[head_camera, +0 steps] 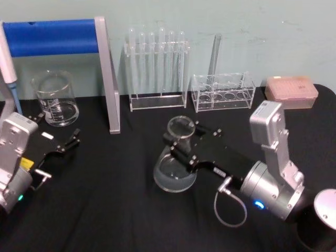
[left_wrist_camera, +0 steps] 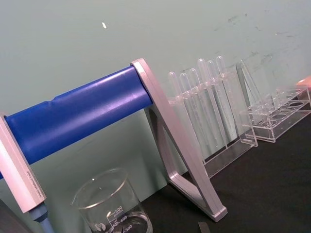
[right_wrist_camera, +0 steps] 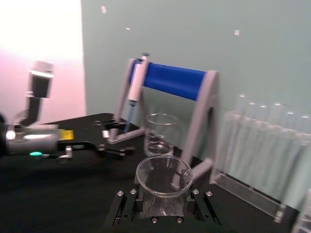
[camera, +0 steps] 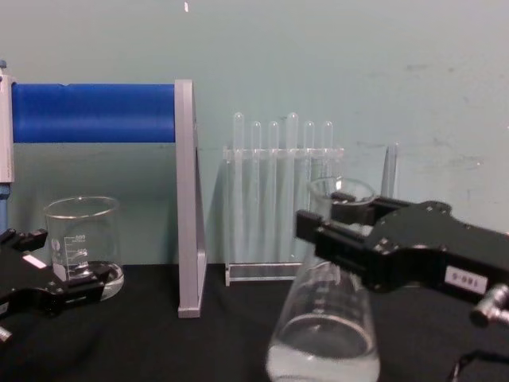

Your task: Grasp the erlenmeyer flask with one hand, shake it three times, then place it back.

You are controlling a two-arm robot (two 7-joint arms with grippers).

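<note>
Glass erlenmeyer flask (head_camera: 174,173) nearly upright, mouth up, its neck pinched by the right pincer (head_camera: 182,140); left pincer (head_camera: 54,130) spread, idle.

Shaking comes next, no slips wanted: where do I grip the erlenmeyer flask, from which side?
Take the erlenmeyer flask at its neck under the flared rim, from the robot's right, where the right gripper sits; the cone below looks too wide. Left gripper idles by the beaker.
</note>
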